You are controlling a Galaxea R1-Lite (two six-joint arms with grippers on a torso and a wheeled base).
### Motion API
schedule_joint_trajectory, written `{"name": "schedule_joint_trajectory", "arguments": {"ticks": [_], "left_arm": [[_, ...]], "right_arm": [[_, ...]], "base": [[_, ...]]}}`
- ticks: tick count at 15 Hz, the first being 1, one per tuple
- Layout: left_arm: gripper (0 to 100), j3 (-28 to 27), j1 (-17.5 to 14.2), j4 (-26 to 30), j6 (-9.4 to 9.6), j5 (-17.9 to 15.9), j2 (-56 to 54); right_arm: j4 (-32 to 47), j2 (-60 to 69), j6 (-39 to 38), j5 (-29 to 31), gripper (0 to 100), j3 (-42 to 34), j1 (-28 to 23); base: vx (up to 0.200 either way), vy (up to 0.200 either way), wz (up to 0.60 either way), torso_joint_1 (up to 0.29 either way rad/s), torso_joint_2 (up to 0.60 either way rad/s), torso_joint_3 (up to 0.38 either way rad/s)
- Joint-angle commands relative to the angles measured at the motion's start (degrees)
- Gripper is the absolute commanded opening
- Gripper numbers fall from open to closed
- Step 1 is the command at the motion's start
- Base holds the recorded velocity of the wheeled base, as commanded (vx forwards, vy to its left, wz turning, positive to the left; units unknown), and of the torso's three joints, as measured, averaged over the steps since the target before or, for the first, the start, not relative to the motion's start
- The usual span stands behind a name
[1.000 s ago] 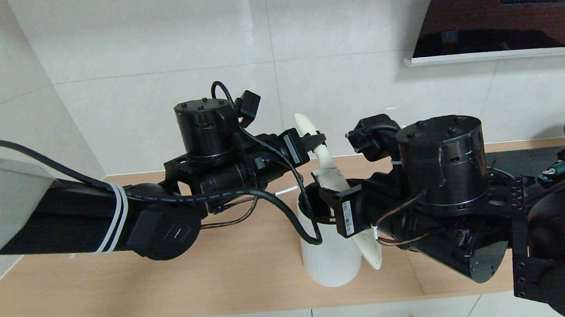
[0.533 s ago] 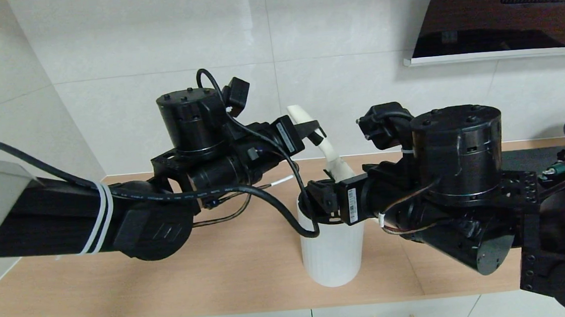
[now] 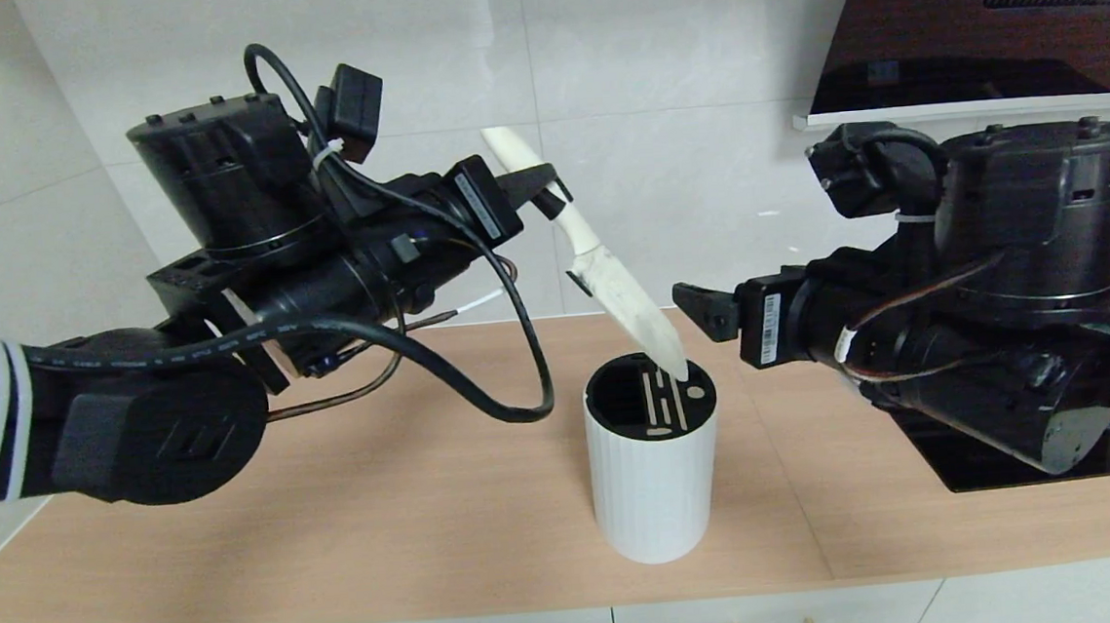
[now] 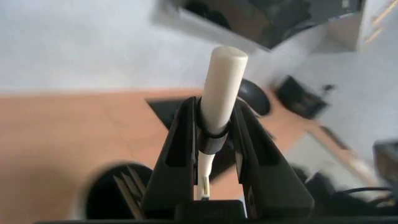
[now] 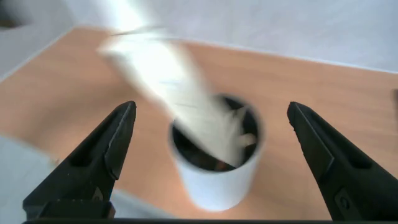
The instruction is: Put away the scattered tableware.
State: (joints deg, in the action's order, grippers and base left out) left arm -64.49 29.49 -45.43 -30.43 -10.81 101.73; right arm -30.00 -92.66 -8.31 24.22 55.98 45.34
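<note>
Firmly, left gripper (image 3: 547, 190) clamps the white knife (image 3: 612, 293) above the holder (image 3: 655, 490); barcode-stickered right gripper (image 5: 211, 111) gapes.

Knife (image 3: 618, 302) looks smooth, matt white — holder (image 3: 656, 500) ribbed plastic (counter (image 3: 384, 519) matt wood).

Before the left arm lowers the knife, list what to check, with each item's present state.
1. Grip: left hand shut on the knife by its handle: ok.
2. Position: knife tip over the slotted top of the holder: ok.
3. Tip lined up with a slot: cannot tell.
4. Blade upright for insertion: not ok, it is tilted.
5. Clearance: right hand open, apart from holder and knife: ok.
6. Base: holder upright on the countertop: ok.
</note>
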Motion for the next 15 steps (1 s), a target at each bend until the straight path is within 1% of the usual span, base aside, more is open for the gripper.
{"name": "schedule_joint_trajectory", "arguments": {"ticks": [1,3,4,6,8,9,10,11,15], "left_arm": [[0,0.24,-0.75,-0.01,3.53,2.29,-1.54],[0,0.5,-0.75,-0.09,8.02,4.84,-1.62],[0,1.38,-0.57,-0.09,11.44,6.77,-2.24],[0,3.49,-0.31,-1.5,14.87,6.59,-2.94],[0,4.99,0.75,-3.17,18.39,6.51,-2.41],[0,5.25,0.92,-3.26,18.74,6.51,-2.33],[0,5.95,2.5,-3.34,19.18,6.51,-1.54],[0,6.13,2.85,-3.34,19.35,6.59,-0.92],[0,6.13,2.85,-3.34,19.62,6.59,1.28]], "right_arm": [[0.03,1.43,1.02,-0.05,100,-0.26,-1.3],[0.03,1.08,1.19,-0.05,100,-0.7,-1.3],[0.03,0.81,1.19,-0.05,100,-0.7,-1.3],[0.03,0.46,1.28,-0.05,100,-0.7,-1.39],[0.03,0.38,1.28,-0.05,100,-0.7,-1.39],[0.03,0.38,1.28,-0.05,100,-0.7,-1.39],[0.03,-0.06,1.28,-0.05,100,-0.7,-1.39],[0.03,-0.15,1.28,-0.05,100,-0.7,-1.39],[0.03,-0.68,1.28,-0.05,100,-0.78,-1.3]], "base": [[0.0,0.0,0.0,0.0,0.0,0.0],[0.0,0.0,0.0,0.0,0.0,0.0],[0.0,0.0,0.0,0.0,0.0,0.0],[0.0,0.0,0.0,0.0,0.0,0.0],[0.0,0.0,0.0,0.0,0.0,0.0],[0.0,0.0,0.0,0.0,0.0,0.0],[0.0,0.0,0.0,0.0,0.0,0.0],[0.0,0.0,0.0,0.0,0.0,0.0],[0.0,0.0,0.0,0.0,0.0,0.0]]}}
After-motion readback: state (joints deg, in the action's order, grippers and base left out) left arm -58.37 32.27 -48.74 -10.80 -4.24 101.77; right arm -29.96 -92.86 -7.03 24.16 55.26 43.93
